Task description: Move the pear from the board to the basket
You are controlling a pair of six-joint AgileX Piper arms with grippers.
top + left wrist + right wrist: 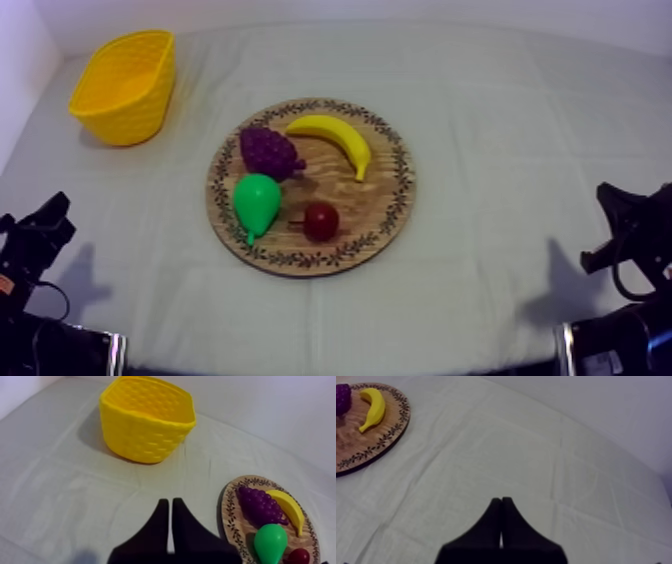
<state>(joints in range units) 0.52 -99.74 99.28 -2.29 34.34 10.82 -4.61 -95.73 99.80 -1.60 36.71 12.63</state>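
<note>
A green pear [256, 203] lies on the round wooden board [385, 215] at its left side, stem end toward the front; the pear [270, 543] also shows beside the grapes in the left wrist view. The yellow basket [126, 85] stands at the far left of the table, and its wall [145, 431] faces my left arm. My left gripper [45, 225] is held well above the table at the left, its fingers [169, 511] lying together as a narrow wedge, holding nothing. My right gripper [612, 205] is held well above the table at the right, its fingers [501, 507] likewise shut over bare cloth.
On the board with the pear lie a purple bunch of grapes [269, 151], a banana [336, 138] and a small red fruit [320, 221]. Open cloth lies between the board and the basket.
</note>
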